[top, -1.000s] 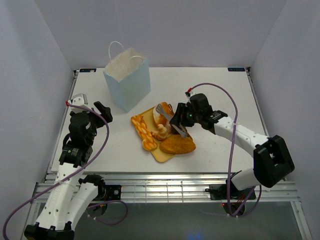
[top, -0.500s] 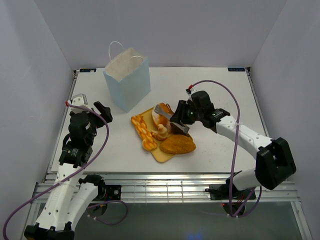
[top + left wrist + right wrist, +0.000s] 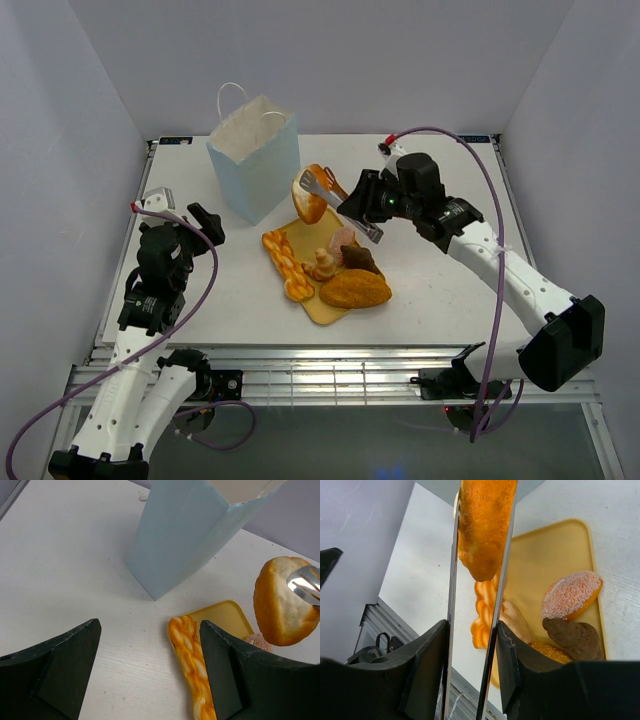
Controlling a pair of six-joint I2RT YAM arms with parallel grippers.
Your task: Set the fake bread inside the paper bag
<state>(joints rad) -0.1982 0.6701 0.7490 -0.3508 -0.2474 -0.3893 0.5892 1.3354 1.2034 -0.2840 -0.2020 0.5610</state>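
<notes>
The pale blue paper bag stands upright at the back left. My right gripper is shut on long metal tongs. The tongs pinch a white-orange loaf in the air, just right of the bag and above the tray's far end. On the yellow tray lie a golden oval loaf, a dark brown roll, a pinkish piece, a tan bun and an orange braid. My left gripper stands open and empty, left of the tray.
White walls close in the table on three sides. The right arm's purple cable loops above the table's back right. A metal rail runs along the near edge.
The right gripper has closed the tongs on the white-orange loaf and lifted it off the tray, up and left toward the bag. The left arm has not moved.
</notes>
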